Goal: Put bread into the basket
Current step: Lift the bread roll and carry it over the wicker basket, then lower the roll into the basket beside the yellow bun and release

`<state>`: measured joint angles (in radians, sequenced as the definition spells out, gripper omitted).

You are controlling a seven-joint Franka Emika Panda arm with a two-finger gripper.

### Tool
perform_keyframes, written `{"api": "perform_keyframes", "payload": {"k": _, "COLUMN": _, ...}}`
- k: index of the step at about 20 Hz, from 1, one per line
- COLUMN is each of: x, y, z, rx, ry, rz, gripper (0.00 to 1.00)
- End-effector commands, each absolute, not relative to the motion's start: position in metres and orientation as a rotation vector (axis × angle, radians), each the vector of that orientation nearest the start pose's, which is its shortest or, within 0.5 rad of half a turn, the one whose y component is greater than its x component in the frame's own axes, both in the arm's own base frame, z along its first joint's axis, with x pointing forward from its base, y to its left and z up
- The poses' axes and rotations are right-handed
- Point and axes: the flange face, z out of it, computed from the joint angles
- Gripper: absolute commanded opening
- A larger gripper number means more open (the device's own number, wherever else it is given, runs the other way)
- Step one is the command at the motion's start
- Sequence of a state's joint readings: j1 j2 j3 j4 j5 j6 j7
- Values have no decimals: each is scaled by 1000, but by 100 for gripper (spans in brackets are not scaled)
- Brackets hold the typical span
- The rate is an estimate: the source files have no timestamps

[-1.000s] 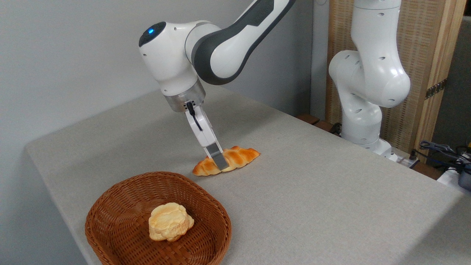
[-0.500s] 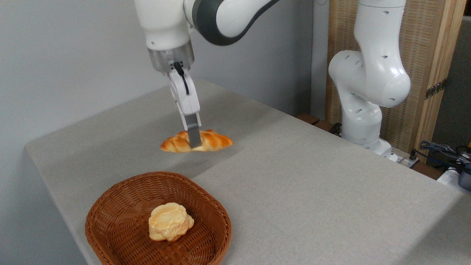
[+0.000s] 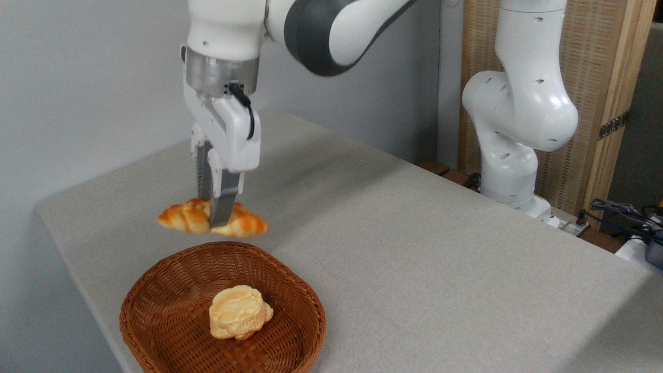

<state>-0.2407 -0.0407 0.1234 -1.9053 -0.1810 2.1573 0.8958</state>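
Observation:
The bread (image 3: 243, 225), a golden-orange braided loaf, hangs level in the air, held across its middle. My gripper (image 3: 214, 216) is shut on it, fingers pointing down at a slant. The loaf hovers just beyond the far rim of the basket (image 3: 155, 280), a round reddish-brown wicker bowl at the table's near left corner. The loaf is well above the rim and touches nothing but the fingers.
A pale yellow lumpy bun (image 3: 239, 312) lies in the basket, right of its centre. The arm's white base (image 3: 518, 134) stands at the far right, beside a wooden screen. Cables (image 3: 627, 212) lie at the right edge. The table's left edge runs close to the basket.
The bread went from lying on the table to being lifted, then carried left and toward the basket. The wrist has turned so the gripper now hangs at a slant.

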Motion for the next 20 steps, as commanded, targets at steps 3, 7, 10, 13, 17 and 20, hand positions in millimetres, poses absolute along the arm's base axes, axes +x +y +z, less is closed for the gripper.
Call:
{"api": "perform_keyframes", "payload": {"k": 3, "x": 607, "y": -68, "z": 524, "rx": -2816, "ry": 1276, "rz": -744, "gripper": 100}}
{"api": "perform_keyframes", "payload": {"k": 7, "x": 613, "y": -68, "z": 514, "rx": -2804, "ry": 1268, "rz": -751, "gripper": 100}}
{"api": "perform_keyframes", "payload": {"k": 10, "x": 614, "y": -69, "z": 510, "rx": -2811, "ry": 1266, "rz": -740, "gripper": 100}}
{"api": "perform_keyframes", "payload": {"k": 13, "x": 614, "y": -69, "z": 508, "rx": -2813, "ry": 1266, "rz": -736, "gripper": 100}}
{"api": "perform_keyframes", "payload": {"k": 17, "x": 613, "y": -69, "z": 509, "rx": -2818, "ry": 1265, "rz": -733, "gripper": 100}}
{"api": "perform_keyframes", "payload": {"k": 20, "x": 610, "y": -68, "z": 511, "rx": -2864, "ry": 1209, "rz": -698, "gripper": 100}}
